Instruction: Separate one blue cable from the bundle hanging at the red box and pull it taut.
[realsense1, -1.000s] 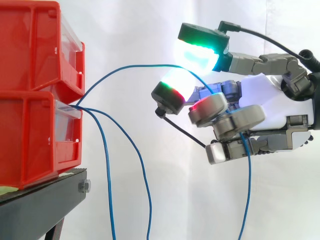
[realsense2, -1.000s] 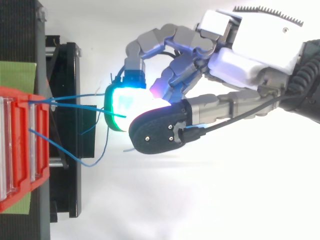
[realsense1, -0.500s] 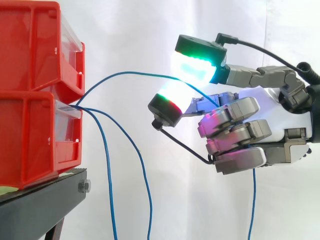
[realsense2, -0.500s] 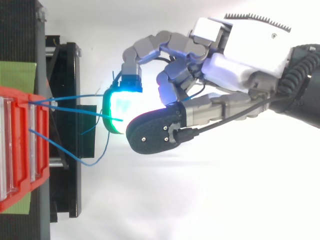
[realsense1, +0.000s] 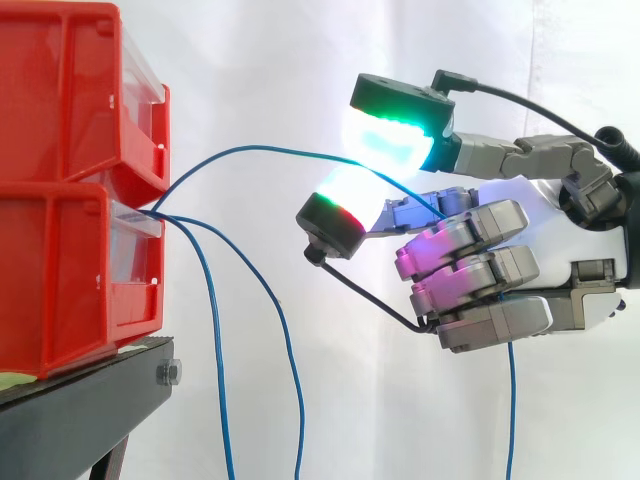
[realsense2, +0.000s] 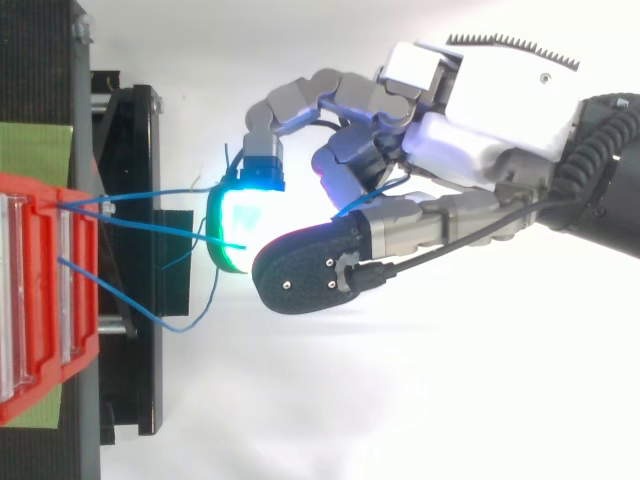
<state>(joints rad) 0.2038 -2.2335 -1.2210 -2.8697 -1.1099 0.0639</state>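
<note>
Hand (realsense1: 470, 275) clenched on one blue cable (realsense1: 250, 149), well right of red box (realsense1: 60, 270). Cable runs box→hand, long axis approx horiz., arched = slack; tail hangs below hand. Other cables (realsense1: 212, 340) droop just beside box. Judged next: pull away from box, rightward.

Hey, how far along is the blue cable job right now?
Done: one blue cable runs apart from the other two cables hanging at the red box. In hand: the robot hand has fingers curled round it. Left: it arcs slack, so pulling it taut remains.
</note>
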